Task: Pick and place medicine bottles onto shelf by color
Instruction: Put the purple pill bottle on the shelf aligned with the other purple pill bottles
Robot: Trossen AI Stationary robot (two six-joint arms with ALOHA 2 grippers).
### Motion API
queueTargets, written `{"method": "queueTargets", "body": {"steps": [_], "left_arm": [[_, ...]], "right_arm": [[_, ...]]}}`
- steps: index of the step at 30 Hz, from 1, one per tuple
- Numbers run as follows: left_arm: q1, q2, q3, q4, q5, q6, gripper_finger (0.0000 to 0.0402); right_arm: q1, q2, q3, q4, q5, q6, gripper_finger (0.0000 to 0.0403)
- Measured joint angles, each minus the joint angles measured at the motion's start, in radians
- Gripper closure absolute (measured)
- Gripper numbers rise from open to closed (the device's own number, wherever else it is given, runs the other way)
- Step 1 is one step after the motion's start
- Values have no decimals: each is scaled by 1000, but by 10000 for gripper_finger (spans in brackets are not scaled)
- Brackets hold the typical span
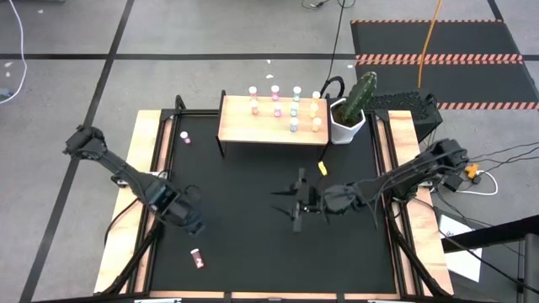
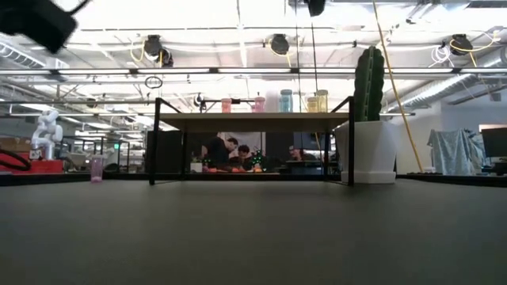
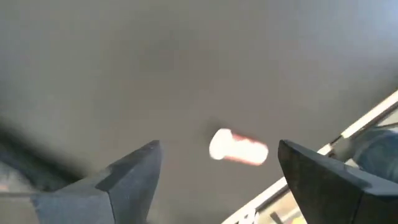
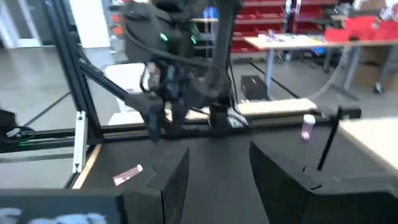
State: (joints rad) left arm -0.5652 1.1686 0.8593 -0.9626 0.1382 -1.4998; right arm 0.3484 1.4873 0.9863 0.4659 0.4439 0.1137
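From above, the shelf (image 1: 271, 120), a pale wood board on thin black legs, sits at the far edge of the black mat and already carries rows of small white-capped medicine bottles (image 1: 294, 111) grouped by colour; a white pot with a cactus (image 1: 349, 118) stands just beside it. Well away from the shelf, near the front edge, a pink bottle (image 1: 197, 258) lies on its side, and the left gripper (image 1: 190, 217) hovers close to it with fingers spread, so I judge the pick of that bottle is the step in hand. The right gripper (image 1: 296, 204) waits mid-mat in front of the shelf, jaws partly apart and empty. At table level, the shelf's dark legs frame the bottles on top, and one pink bottle (image 2: 97, 169) stands upright on the mat off to the shelf's side. Through the left wrist, the fallen bottle (image 3: 239, 148) shows smooth and cylindrical between the wide dark fingers (image 3: 127, 171), untouched; next comes lowering squarely over it. The right wrist shows matte mat and that bottle (image 4: 127, 175) far off.
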Motion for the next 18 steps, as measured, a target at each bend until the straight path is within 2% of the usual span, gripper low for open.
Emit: {"method": "queueTargets", "body": {"steps": [5, 9, 13, 16, 18], "left_arm": [[-106, -8, 0, -174, 13, -224, 80], [-114, -10, 0, -272, -54, -229, 80], [-33, -40, 0, -264, -167, -134, 80], [81, -68, 0, -267, -223, -27, 80], [177, -83, 0, -269, -241, 72, 80]], "right_arm": [[25, 33, 0, 9, 57, 93, 238], [27, 31, 0, 21, 20, 155, 238], [24, 32, 0, 32, -76, 278, 238], [17, 32, 0, 32, -151, 335, 238], [17, 32, 0, 31, -161, 329, 238]]}}
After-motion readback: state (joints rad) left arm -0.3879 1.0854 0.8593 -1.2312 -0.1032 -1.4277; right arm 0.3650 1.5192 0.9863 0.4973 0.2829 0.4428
